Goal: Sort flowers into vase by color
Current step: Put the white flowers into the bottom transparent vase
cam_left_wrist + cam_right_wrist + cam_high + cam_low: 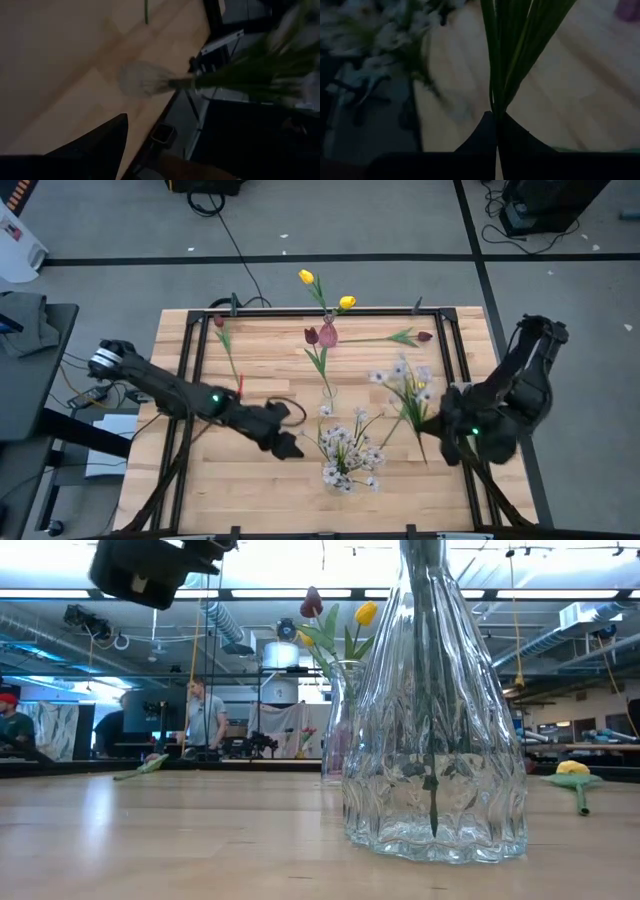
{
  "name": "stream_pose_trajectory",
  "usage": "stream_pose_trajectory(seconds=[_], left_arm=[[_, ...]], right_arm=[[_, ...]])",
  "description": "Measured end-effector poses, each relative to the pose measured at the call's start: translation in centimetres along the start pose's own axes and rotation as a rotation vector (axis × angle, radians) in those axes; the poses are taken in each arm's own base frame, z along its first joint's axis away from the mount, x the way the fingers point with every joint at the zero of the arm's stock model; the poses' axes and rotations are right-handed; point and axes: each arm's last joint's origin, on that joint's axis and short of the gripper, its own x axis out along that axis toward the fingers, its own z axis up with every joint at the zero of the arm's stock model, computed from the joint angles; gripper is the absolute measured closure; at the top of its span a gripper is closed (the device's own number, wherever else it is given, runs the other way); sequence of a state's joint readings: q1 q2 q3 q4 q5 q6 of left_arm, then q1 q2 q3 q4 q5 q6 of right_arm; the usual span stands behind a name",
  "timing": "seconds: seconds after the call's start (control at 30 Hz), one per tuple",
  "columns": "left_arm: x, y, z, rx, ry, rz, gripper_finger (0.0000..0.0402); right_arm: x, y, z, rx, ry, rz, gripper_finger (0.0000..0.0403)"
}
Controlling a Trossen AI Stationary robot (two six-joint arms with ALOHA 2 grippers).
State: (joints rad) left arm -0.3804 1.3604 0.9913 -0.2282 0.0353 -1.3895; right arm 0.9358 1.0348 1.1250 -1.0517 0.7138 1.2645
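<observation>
White blossom spray (pixel 408 388) right of centre, stem pinched in right gripper (pixel 496 117), fingers pressed together. Left gripper (pixel 290 442) low centre beside vase (pixel 340 475) of white blossoms; fingers open, how wide impossible to tell, largely cut off.

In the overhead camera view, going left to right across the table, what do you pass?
Dark red tulip lying flat → left gripper → clear glass vase of white blossom sprays → white blossom spray held by the right gripper
</observation>
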Motion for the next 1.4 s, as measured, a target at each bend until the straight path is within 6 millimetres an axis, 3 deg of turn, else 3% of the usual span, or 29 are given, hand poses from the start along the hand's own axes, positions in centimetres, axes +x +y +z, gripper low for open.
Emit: stream_pose_trajectory(seconds=[0.27, 0.53, 0.83, 1.0, 1.1, 1.4], left_arm=[[6.6, 1.0, -3.7, -0.15, 0.12, -0.006, 0.0076], [10.9, 2.4, -5.6, -0.203, 0.165, -0.043, 0.0076], [11.7, 3.1, -3.4, -0.212, -0.049, -0.034, 0.0076], [11.6, 2.6, -2.5, -0.178, -0.031, -0.095, 0.0076], [11.6, 2.4, -2.6, -0.175, 0.015, -0.113, 0.0076], [11.6, 3.0, -2.4, -0.177, 0.044, -0.062, 0.0076]], right_arm=[[-0.4, 1.7, -2.8, 0.028, -0.223, 0.004, 0.0395], [3.0, 4.1, -5.5, 0.028, -0.555, -0.086, 0.0395], [9.5, 6.3, -8.9, 0.073, -0.784, -0.133, 0.0395], [12.1, 7.8, -10.3, 0.135, -0.807, -0.124, 0.0395], [12.4, 8.8, -10.1, 0.151, -0.81, -0.122, 0.0395], [10.8, 11.4, -8.0, 0.1, -0.81, -0.145, 0.0395]])
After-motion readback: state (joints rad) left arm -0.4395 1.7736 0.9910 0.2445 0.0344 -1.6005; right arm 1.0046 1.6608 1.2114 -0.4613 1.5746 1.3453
